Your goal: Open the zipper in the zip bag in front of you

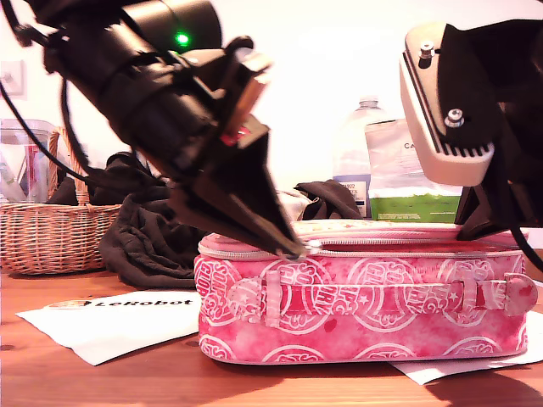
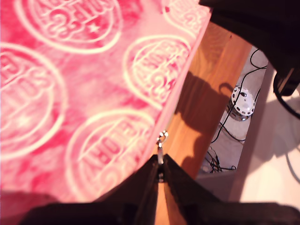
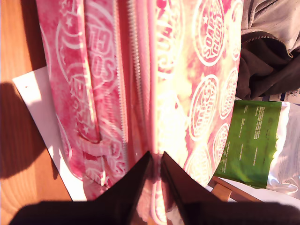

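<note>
Exterior view: zip bag sits on the wooden table, centre-right, on white paper. One arm's jaws come down at the zipper near the bag's left end in this view; the other arm is at the right end. Wicker basket far left, dark cloth behind.

First wrist view: my first gripper has its jaws pressed together, pinching the metal ring pull at the bag's edge.

Second wrist view: my second gripper jaws nearly together, clamping the bag's fabric beside the opened zipper teeth. Green pouch just beyond the bag.
</note>
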`<state>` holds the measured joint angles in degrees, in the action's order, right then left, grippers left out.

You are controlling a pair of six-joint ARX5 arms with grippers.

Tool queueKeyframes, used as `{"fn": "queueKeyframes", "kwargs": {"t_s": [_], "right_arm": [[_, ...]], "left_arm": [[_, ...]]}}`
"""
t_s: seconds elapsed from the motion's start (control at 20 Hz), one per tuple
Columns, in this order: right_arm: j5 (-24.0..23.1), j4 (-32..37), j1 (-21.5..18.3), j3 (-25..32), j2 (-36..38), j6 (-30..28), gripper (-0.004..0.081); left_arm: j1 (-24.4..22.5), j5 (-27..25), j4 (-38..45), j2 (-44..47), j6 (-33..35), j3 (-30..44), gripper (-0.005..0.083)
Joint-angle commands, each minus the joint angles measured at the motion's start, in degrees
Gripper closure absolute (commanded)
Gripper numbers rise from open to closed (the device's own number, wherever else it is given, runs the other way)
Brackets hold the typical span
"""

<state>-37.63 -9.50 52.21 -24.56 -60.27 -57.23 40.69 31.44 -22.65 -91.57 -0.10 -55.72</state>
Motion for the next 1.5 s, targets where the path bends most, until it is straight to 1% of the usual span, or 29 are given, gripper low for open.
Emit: {"fn": "queueKeyframes", "kwargs": {"t_s": [0.0, 0.35, 0.45, 0.6, 0.75, 0.85, 1.0, 1.1, 1.15, 1.2, 1.35, 1.45], "right_arm": [[-1.7, -1.8, -1.4, 0.5, -0.3, 0.3, 0.0782], [-1.3, -2.8, -1.4, 0.5, -0.3, 0.4, 0.0782], [-1.3, -3.1, -1.4, 0.5, -0.3, 0.4, 0.0782], [-1.2, -3.3, -1.4, 0.5, -0.3, 0.4, 0.0782], [-1.2, -4.2, -1.4, 0.5, -0.3, 0.4, 0.0782], [-1.2, -4.9, -1.4, 0.5, -0.3, 0.4, 0.0782], [-0.3, -4.9, -1.4, 0.5, -0.3, 0.4, 0.0782], [0.0, -4.5, -1.4, 0.5, -0.3, 0.5, 0.0782], [0.1, -4.3, -1.4, 0.5, -0.3, 0.5, 0.0771], [0.1, -3.9, -1.4, 0.5, -0.3, 0.6, 0.0727], [-0.2, -1.9, -1.4, 0.4, -0.3, 2.0, 0.0540], [-0.2, 0.1, -1.2, 0.4, -0.3, 2.9, 0.0488]], "left_arm": [[-1.8, -0.2, -2.7, 1.6, 1.3, 0.8, 0.0796], [-5.6, -0.7, -7.5, 4.0, 4.5, 0.8, 0.0796], [-7.0, -1.5, -8.7, 5.0, 4.9, 0.8, 0.0796], [-8.5, -3.5, -10.7, 5.1, 6.5, 0.8, 0.0796], [-8.7, -6.4, -11.3, 5.1, 6.7, 0.8, 0.0796], [-9.1, -8.7, -12.5, 5.1, 8.1, 0.8, 0.0796], [-9.9, -11.9, -12.5, 5.1, 8.1, 0.8, 0.0796], [-10.3, -11.6, -12.3, 5.1, 8.1, 0.8, 0.0796], [-10.3, -10.8, -12.1, 5.1, 8.1, 0.8, 0.0796], [-10.3, -10.3, -12.0, 5.1, 8.1, 0.8, 0.0796], [-10.2, -9.6, -11.4, 5.1, 8.1, 0.8, 0.0796], [-10.2, -9.6, -11.3, 5.1, 8.1, 0.8, 0.0796]]}}
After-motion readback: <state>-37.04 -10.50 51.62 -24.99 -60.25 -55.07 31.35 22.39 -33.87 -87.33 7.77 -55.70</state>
